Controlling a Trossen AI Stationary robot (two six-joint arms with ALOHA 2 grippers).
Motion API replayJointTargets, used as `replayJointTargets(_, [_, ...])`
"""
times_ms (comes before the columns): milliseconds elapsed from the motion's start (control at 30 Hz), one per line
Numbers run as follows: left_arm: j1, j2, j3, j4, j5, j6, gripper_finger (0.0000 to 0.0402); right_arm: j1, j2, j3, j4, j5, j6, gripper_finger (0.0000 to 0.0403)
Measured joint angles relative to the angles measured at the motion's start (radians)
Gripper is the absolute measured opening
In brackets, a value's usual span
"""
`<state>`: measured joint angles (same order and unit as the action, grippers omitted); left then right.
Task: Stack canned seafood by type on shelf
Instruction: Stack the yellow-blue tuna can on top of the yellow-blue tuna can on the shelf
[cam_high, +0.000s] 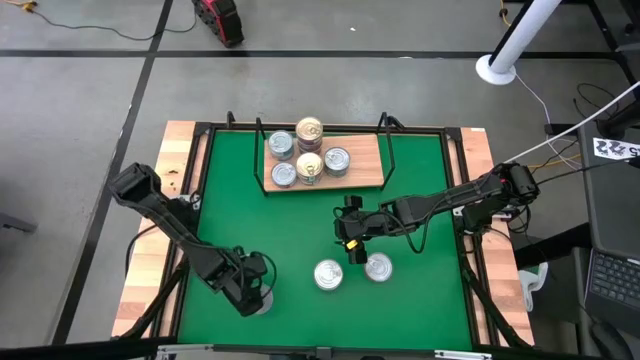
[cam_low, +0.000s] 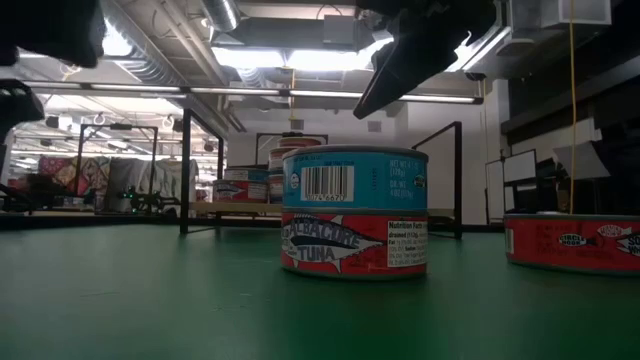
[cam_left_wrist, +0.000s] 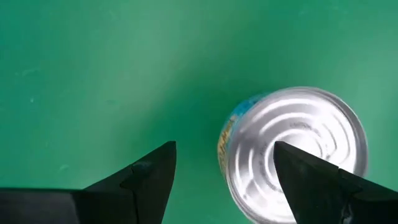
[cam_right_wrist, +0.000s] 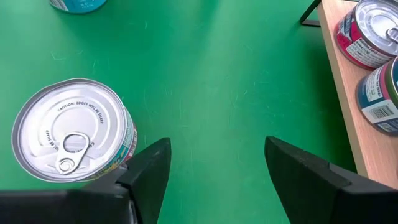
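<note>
The canned seafood is split between two places. On the shelf (cam_high: 365, 170), a wooden board in a black wire frame at the far edge of the green mat (cam_high: 290, 235), several tins already sit grouped: a tall stack (cam_high: 309, 140) at the board's middle, flat tins (cam_high: 281, 146) beside it, and one (cam_high: 337, 159) toward the board's right end. That grouping mixes different labels.

Well in front of the shelf, loose tins wait on the mat. In the low view the nearest is a two-tin pile (cam_low: 354, 212), teal over red tuna. From above, a silver-lidded tin (cam_high: 328, 275) and its neighbour (cam_high: 378, 267) stand just apart.

The right gripper (cam_high: 352, 236) hovers between the shelf and these loose tins with its fingers spread and nothing between them; its wrist view shows a pull-tab tin (cam_right_wrist: 68, 130) just beside one finger, but it is holding still, probably waiting.

The left gripper (cam_high: 252, 290) hangs farthest from the shelf, jaws wide and empty, above another tin (cam_left_wrist: 292, 163) partly under one finger.
</note>
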<state>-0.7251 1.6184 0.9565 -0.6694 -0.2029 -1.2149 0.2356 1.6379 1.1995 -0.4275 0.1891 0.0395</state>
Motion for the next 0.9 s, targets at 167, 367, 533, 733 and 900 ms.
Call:
replayJointTargets(167, [0.032, 0.019, 0.000, 0.001, 0.013, 0.009, 0.0261, 0.000, 0.000, 0.000, 0.000, 0.000, 0.000, 0.0260])
replayJointTargets(367, [0.075, 0.019, 0.000, 0.007, 0.051, 0.059, 0.0229, 0.000, 0.000, 0.000, 0.000, 0.000, -0.001, 0.0260])
replayJointTargets(533, [0.101, 0.019, 0.000, 0.009, 0.119, 0.102, 0.0198, 0.000, 0.000, 0.000, -0.001, 0.000, -0.001, 0.0260])
replayJointTargets(733, [0.101, 0.019, 0.000, 0.009, 0.143, 0.155, 0.0177, 0.000, 0.000, 0.000, -0.001, 0.000, -0.001, 0.0260])
replayJointTargets(900, [0.101, 0.019, 0.000, 0.010, 0.144, 0.156, 0.0162, 0.000, 0.000, 0.000, -0.001, 0.000, -0.001, 0.0260])
